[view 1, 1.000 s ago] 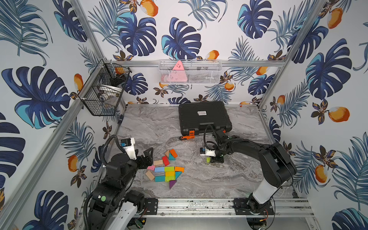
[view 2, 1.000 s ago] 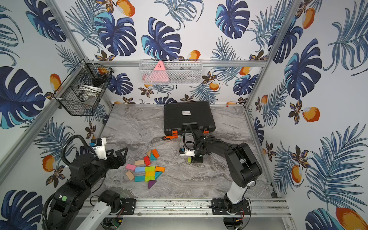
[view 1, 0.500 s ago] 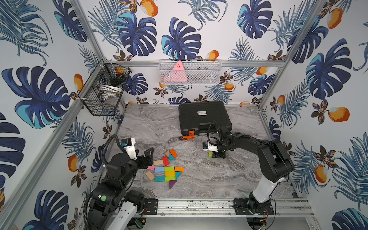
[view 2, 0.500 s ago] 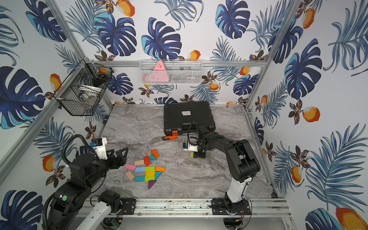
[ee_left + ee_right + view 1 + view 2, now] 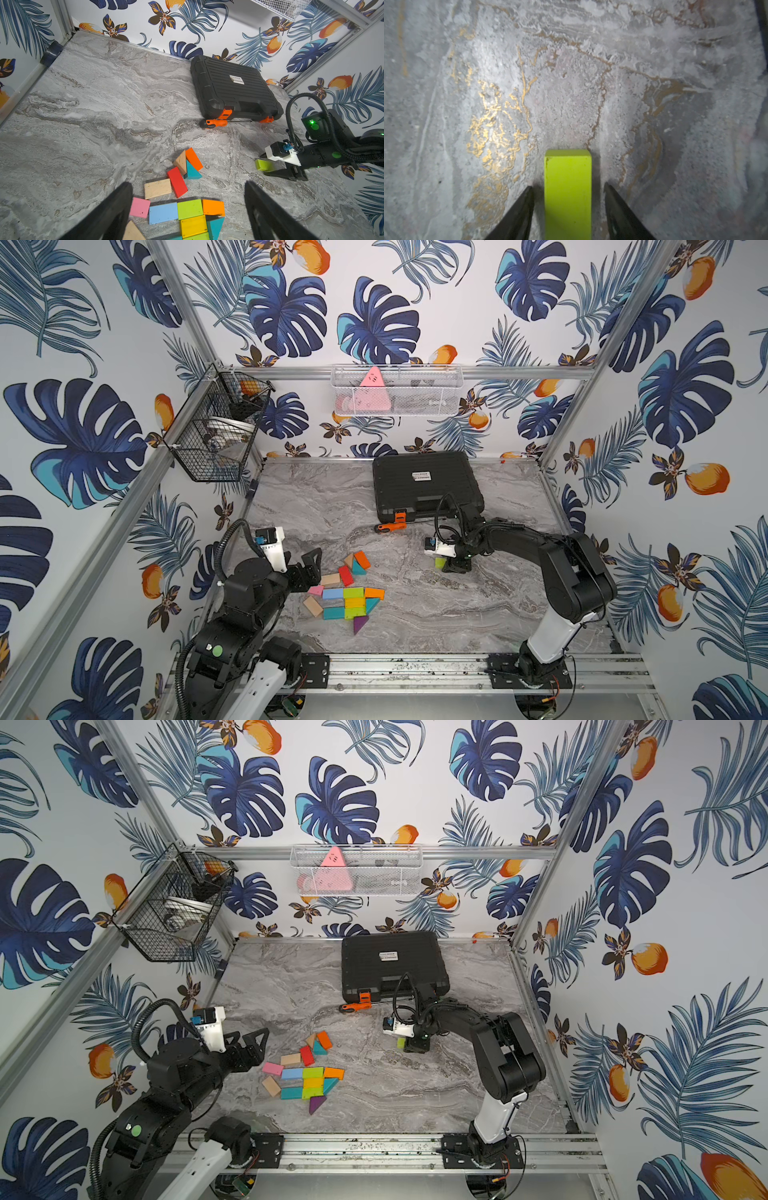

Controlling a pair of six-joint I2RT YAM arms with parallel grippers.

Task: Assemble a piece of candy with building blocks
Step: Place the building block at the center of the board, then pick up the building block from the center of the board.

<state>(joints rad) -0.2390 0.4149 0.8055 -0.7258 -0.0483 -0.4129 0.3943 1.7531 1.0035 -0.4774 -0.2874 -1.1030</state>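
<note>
Lime-green block lies on the marble tabletop between the parted jaws of the right claw, with a gap on each side. Right arm reaches low, outstretched. Left claw gapes wide beside the other building blocks. The wrist view cuts off the green block's near end.

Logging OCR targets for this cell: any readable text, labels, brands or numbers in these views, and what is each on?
White label on the lid of the black case: printed lines, too small and blurred to read in the left wrist view or in both top views.
No other writing, number or sign can be made out in any view.
</note>
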